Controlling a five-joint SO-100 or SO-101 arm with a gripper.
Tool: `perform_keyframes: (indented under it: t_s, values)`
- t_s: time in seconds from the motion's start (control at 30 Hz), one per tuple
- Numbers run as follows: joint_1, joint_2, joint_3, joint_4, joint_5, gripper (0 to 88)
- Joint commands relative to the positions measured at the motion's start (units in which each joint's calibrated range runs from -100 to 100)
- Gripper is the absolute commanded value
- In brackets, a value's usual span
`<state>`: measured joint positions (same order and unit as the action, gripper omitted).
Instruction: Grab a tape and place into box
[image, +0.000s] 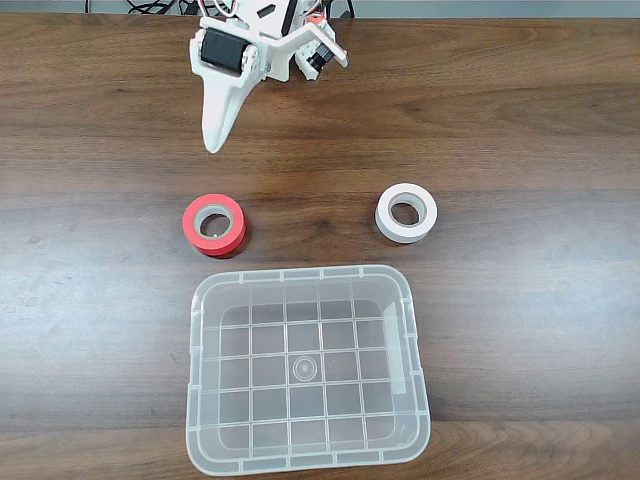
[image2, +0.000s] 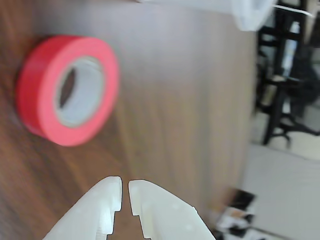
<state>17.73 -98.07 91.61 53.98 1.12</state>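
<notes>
- dark brown wood-grain tabletop (image: 520, 120) carries everything
- large clear plastic rectangular box (image: 412, 380) with grid bottom at near edge in fixed view, nothing inside
- white two-finger tool (image2: 125, 192) clenched, tips nearly touching, grasping nothing
- small red tape (image: 214, 224) ring lies flat just beyond the box's left corner
- white tape roll (image: 406, 212) well right of it

The wrist view is blurred (tape (image2: 67, 90) included), and the box (image2: 250, 12) is cut off at its top edge.
</notes>
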Motion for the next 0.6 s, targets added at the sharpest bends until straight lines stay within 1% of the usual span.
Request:
perform_keyframes:
  t_s: [0.0,0.1,0.2,0.47,0.57]
  values:
    - [0.0,0.3,-7.6,-2.2,2.7,1.1]
    - [0.3,2.7,-9.1,-2.0,3.4,1.1]
    - [0.3,9.7,-13.2,-2.0,4.1,1.1]
    - [0.3,40.2,-34.7,-2.0,4.3,1.1]
    - [0.3,51.4,-44.6,0.5,4.4,1.1]
